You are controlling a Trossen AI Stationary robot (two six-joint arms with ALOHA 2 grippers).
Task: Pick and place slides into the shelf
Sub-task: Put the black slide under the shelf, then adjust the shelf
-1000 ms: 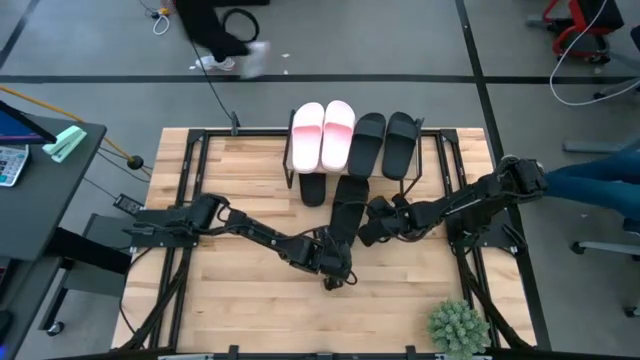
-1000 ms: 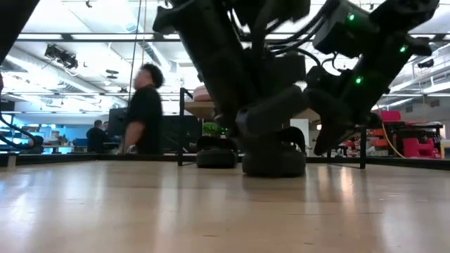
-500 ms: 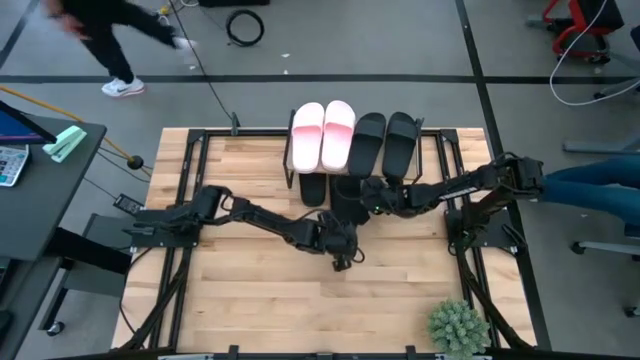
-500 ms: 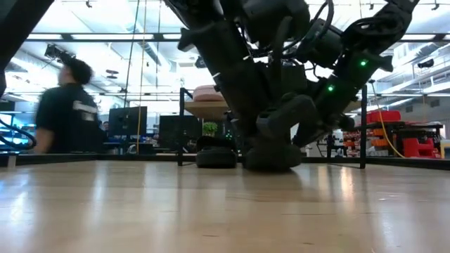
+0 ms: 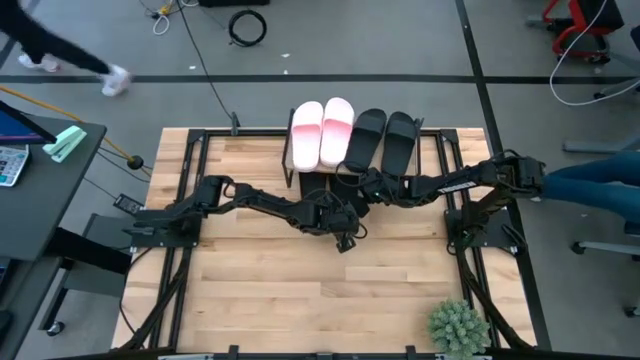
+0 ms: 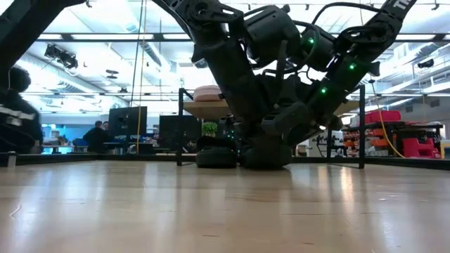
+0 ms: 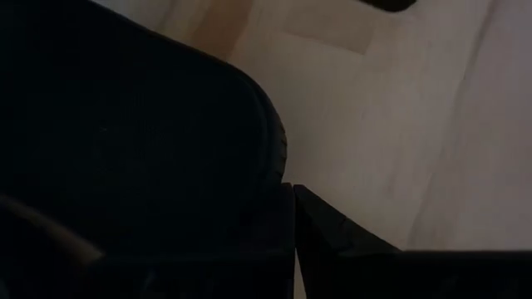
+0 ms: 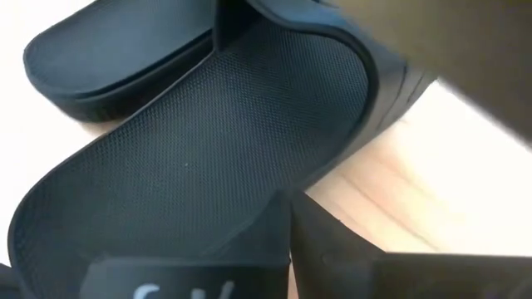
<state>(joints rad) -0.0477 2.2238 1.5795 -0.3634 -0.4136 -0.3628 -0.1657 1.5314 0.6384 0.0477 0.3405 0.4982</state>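
Wooden table (image 5: 260, 290) carrying a small black-framed shelf (image 5: 292, 165) at its far edge and a potted plant (image 5: 458, 327) at the near right corner. Upper tier: two pink slides (image 5: 322, 132), two black slides (image 5: 385, 140), side by side.

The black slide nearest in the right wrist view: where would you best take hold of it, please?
Probably the wide strap of the black slide: it arches off the footbed, so one finger can slip beneath. Come through the open end facing the right hand.

Both arms slid the black slide (image 5: 347, 190) under the shelf (image 5: 300, 172).
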